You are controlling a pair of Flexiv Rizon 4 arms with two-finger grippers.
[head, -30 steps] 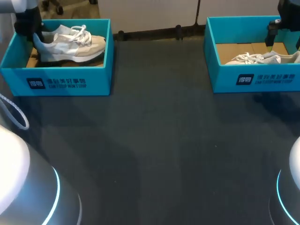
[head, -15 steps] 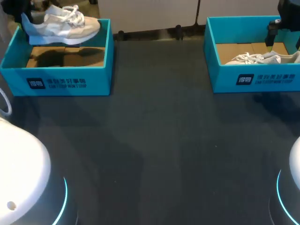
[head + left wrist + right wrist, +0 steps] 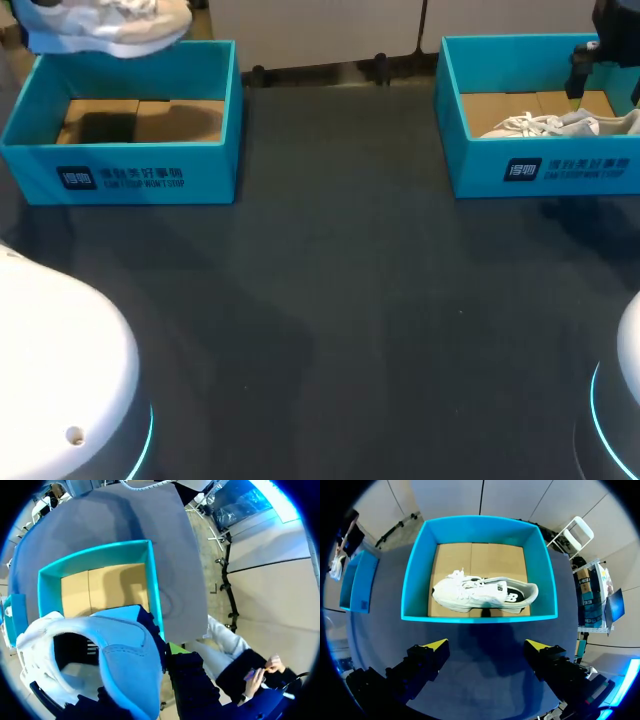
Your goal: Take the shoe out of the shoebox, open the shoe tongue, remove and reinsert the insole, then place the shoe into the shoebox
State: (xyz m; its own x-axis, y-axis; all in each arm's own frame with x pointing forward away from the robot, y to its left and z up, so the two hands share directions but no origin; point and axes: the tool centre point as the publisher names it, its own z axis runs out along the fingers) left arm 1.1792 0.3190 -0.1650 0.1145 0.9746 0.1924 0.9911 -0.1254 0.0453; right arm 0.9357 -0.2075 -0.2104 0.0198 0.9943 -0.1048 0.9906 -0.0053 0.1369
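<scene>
A white and beige shoe (image 3: 108, 24) hangs in the air above the left teal shoebox (image 3: 130, 165), whose cardboard floor is bare. In the left wrist view my left gripper (image 3: 136, 656) is shut on the shoe's heel collar (image 3: 117, 655), and the box (image 3: 152, 587) lies below it. My right gripper (image 3: 486, 647) stands open above the near wall of the right shoebox (image 3: 480, 617), where a second white shoe (image 3: 482, 595) stands on its sole. In the head view the right gripper (image 3: 585, 65) hovers over that box (image 3: 540, 165).
The two teal boxes sit at the far left and far right of the dark table (image 3: 340, 300). The rounded white bases of my arms (image 3: 60, 380) rise at the near corners.
My left gripper has lifted the shoe straight up out of the left box, leaving the box bare. The right arm has kept still.
</scene>
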